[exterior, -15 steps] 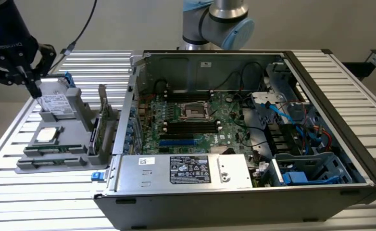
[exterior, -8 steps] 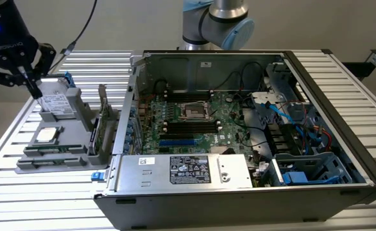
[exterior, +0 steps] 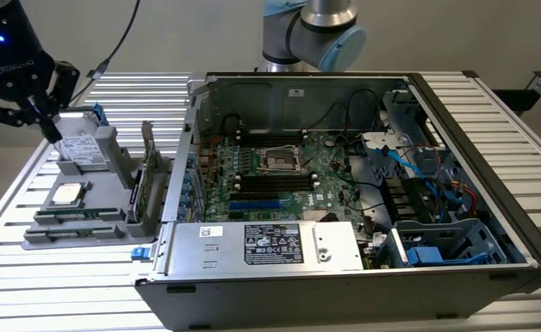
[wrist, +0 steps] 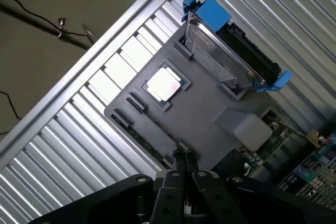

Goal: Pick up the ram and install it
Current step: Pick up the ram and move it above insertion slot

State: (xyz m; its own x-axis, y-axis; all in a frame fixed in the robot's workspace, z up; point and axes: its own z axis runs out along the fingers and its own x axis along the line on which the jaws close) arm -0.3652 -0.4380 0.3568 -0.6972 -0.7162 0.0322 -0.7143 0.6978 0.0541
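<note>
On the slatted table (exterior: 49,290), the open computer case (exterior: 344,290) is set across the middle and the grey parts holder (exterior: 113,152) by the edge at the exterior view's left, with the ram (exterior: 70,216) standing on edge along the holder's near side. The gripper (exterior: 49,128) is held above the hard drive (exterior: 79,149), pressed together on nothing; were it lowered so onto the ram, the ram would be struck, not straddled. The meeting fingertips (wrist: 178,160) are made plain by the wrist view, the motherboard's memory slots (exterior: 275,181) by the exterior view.
</note>
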